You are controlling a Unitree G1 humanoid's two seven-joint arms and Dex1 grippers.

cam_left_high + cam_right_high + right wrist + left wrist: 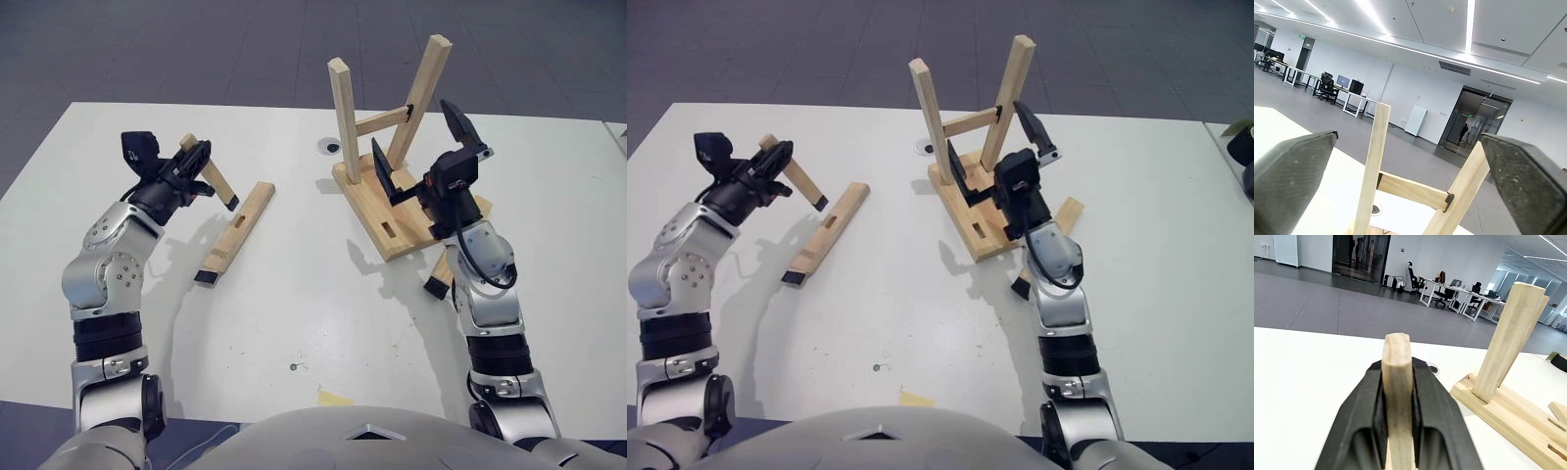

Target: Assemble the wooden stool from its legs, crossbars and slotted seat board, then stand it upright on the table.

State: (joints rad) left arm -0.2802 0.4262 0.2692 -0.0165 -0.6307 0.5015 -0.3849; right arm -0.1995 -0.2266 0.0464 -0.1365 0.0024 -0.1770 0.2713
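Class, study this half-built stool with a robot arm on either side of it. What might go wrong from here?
1. The right gripper hangs open close to the two standing legs. A nudge might loosen them from the seat board.
2. The left gripper grips the held crossbar near one end, so it may twist when pressed into a slot.
3. A loose leg lies partly under the right forearm and could be swept aside.

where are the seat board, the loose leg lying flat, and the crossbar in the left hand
seat board (397, 243), left eye view, bare near corner
loose leg (238, 227), left eye view, middle of its length
held crossbar (219, 184), left eye view, its free black-tipped half
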